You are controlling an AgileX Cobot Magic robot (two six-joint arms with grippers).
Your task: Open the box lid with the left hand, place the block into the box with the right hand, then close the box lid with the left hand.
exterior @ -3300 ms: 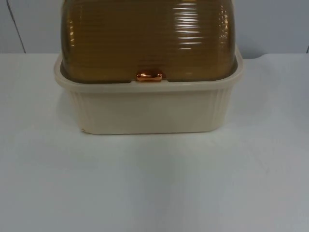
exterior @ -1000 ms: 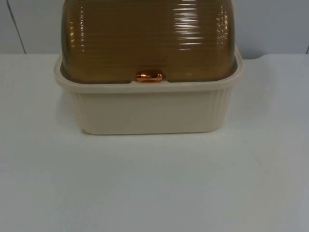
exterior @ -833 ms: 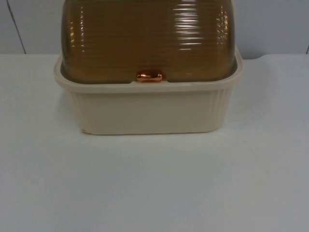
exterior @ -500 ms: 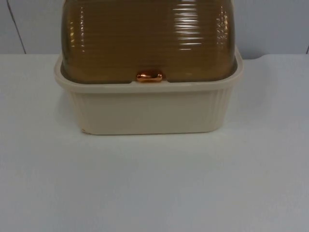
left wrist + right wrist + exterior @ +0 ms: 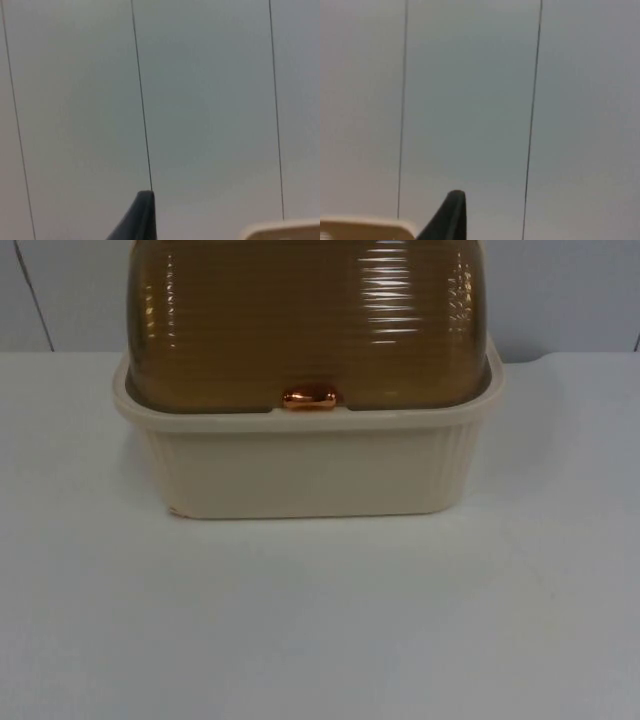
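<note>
A cream ribbed box (image 5: 305,470) stands at the back of the white table, against the partition wall. Its amber see-through ribbed lid (image 5: 300,325) is down on the rim. A small copper handle (image 5: 309,397) sits at the middle of the lid's front edge. In the left wrist view a black fingertip (image 5: 142,220) of my left gripper points at the grey wall, with a cream corner of the box (image 5: 280,230) beside it. My right gripper's black fingertip (image 5: 447,217) also faces the wall, next to another cream corner of the box (image 5: 365,229). Both grippers stand open and hold nothing.
The white table (image 5: 320,620) stretches bare in front of the box and to both sides of it. The grey partition wall (image 5: 560,290) with thin vertical seams rises right behind the box.
</note>
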